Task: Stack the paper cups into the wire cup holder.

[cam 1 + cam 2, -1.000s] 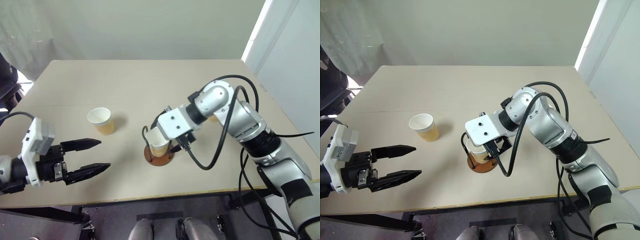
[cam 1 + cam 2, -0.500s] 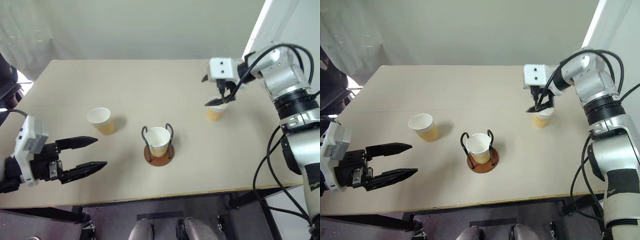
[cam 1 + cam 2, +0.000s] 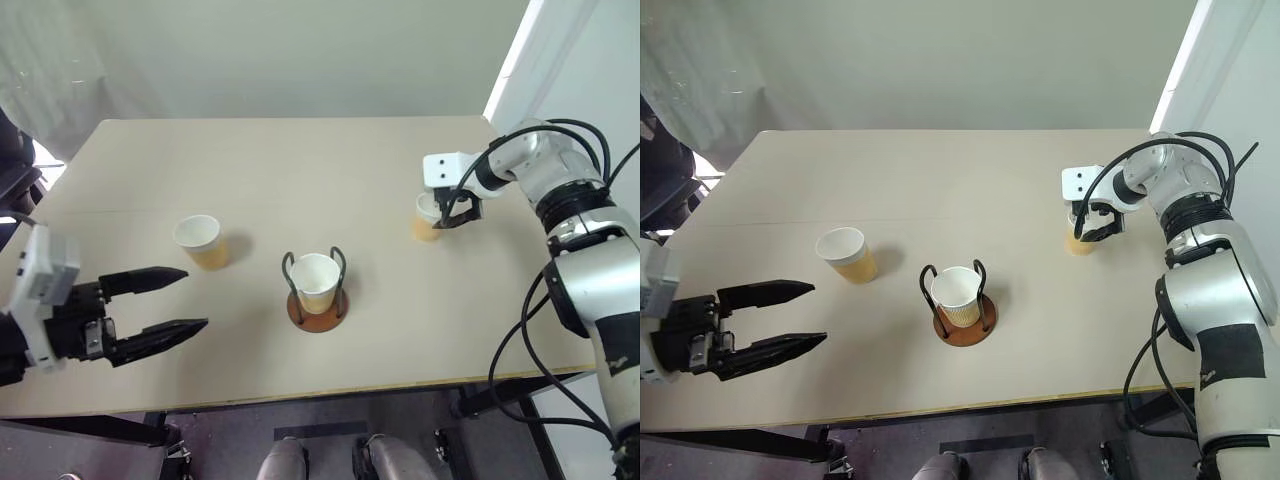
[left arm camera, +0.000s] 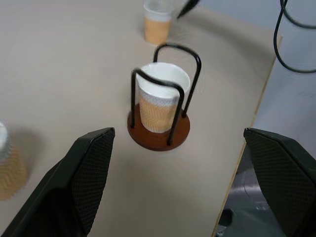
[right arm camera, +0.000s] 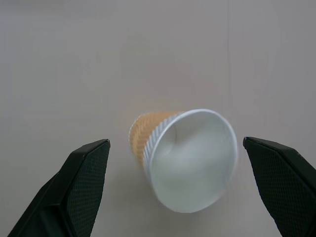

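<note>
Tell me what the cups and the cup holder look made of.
Paper cups: likely paper, matte white inside, tan ribbed-looking wall. Wire cup holder: thin dark loops, probably coated metal wire, on a smooth reddish-brown disc, wood or plastic, unclear.

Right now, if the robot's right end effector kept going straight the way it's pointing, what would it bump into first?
Most likely the paper cup standing on the table. The right end effector is open, and the cup sits centered between its fingers, though the remaining gap is hard to judge.

Bare table (image 3: 300,170) between well-apart cups, wire cup holder (image 3: 317,290) loops flanking middle cup (image 3: 316,281), rim unobstructed above
</note>
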